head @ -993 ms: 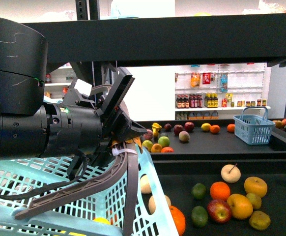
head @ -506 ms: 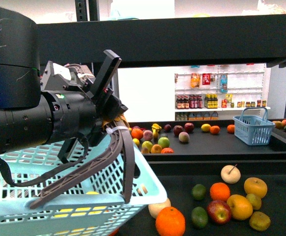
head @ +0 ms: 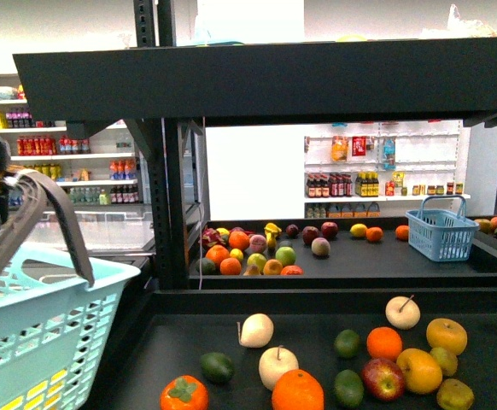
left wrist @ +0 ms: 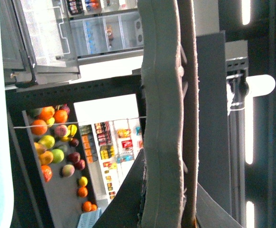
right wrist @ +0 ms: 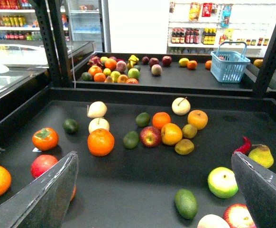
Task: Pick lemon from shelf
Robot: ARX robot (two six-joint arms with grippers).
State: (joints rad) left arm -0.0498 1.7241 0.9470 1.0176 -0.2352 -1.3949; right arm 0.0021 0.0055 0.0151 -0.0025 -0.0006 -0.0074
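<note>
Right wrist view: the right gripper (right wrist: 153,156) is held with fingers apart over the shelf (right wrist: 128,190), well short of the lemon (right wrist: 189,131). The approach step is judged in hand; a forward reach to the lemon is called for. The left gripper is closed on the pale-turquoise basket's handle.

Baskets: two. One pale-turquoise basket (head: 26,342) is held near left. One small blue basket (head: 441,226) stands far right on the shelf (head: 274,77).

Near tray of the shelf, counted in the right wrist view:
- dark green oval fruits (right wrist: 131,139): four
- pale round fruits (right wrist: 180,106): four
- red chili (right wrist: 242,145): one
- yellow pear (right wrist: 261,156): one
- light green apple (right wrist: 222,182): one
- orange fruit with a green calyx (right wrist: 45,138): one
</note>
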